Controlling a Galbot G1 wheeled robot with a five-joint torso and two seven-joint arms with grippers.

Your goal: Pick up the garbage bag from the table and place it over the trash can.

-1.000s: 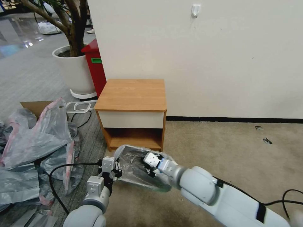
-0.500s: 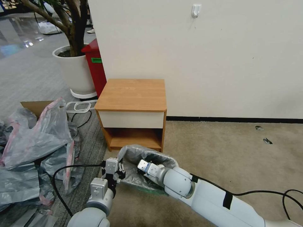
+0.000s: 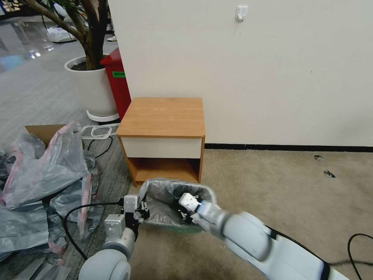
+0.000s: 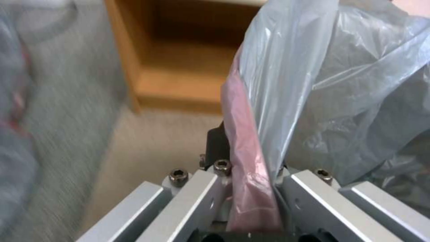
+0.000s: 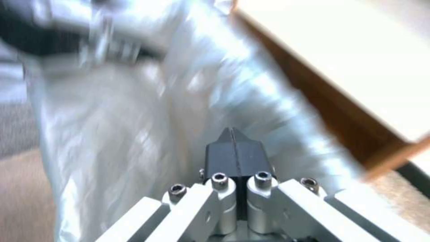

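Note:
The garbage bag (image 3: 165, 194), grey crinkly plastic, stands with its mouth open upward on the carpet in front of the table (image 3: 163, 116). My left gripper (image 3: 142, 210) is at the bag's left rim, shut on the pink rim band (image 4: 248, 181); in the left wrist view the left gripper (image 4: 244, 153) has the bag (image 4: 322, 84) rising from it. My right gripper (image 3: 187, 206) reaches down inside the bag's mouth. In the right wrist view the right gripper (image 5: 232, 138) is shut with nothing between its fingers and plastic (image 5: 134, 111) all around. The trash can shows through the bag.
A heap of grey-pink bags (image 3: 42, 179) and a black cable (image 3: 77, 210) lie on the floor to the left. A white plant pot (image 3: 91, 87) and red bin (image 3: 116, 81) stand behind the table's left side. Open carpet (image 3: 291, 186) lies to the right.
The bag's mouth has spread from a tilted, stretched shape into a rounded upward opening. My right gripper shifted about inside it, and my left gripper drew slightly left with the rim.

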